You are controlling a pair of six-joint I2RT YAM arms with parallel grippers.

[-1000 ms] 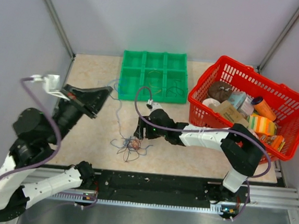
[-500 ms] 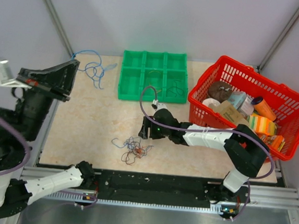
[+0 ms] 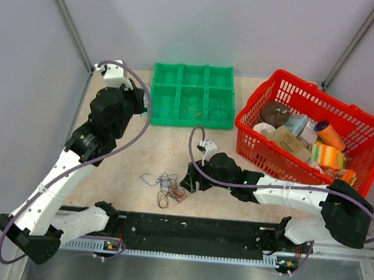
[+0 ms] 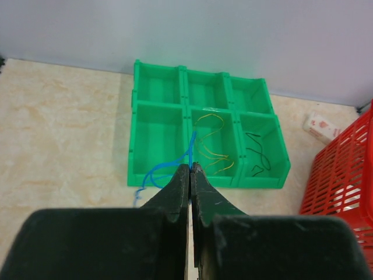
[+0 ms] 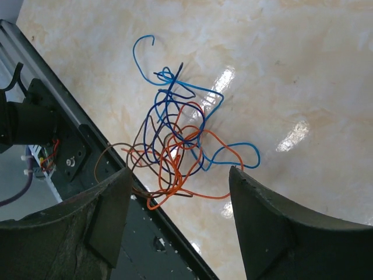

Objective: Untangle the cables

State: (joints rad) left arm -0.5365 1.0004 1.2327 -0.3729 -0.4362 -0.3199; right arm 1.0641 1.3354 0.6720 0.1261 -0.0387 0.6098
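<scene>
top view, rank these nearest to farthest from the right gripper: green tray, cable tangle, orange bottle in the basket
1. cable tangle, just left of the right gripper
2. green tray, toward the back of the table
3. orange bottle, far right, inside the red basket

Tabletop [image 3: 163, 144] is that beige marble-look stuff, pretty glossy, with a couple of bright glare spots [image 5: 294, 134] on it. Plain pale grey walls [image 3: 217, 25] all round, metal struts [image 3: 66, 18] running up the back corners, and an aluminium rail [image 3: 337, 255] along the near edge.

Bright, even overhead light; faint soft shadows; glare spots on glossy table [image 5: 294, 133]; focus sharp.
</scene>
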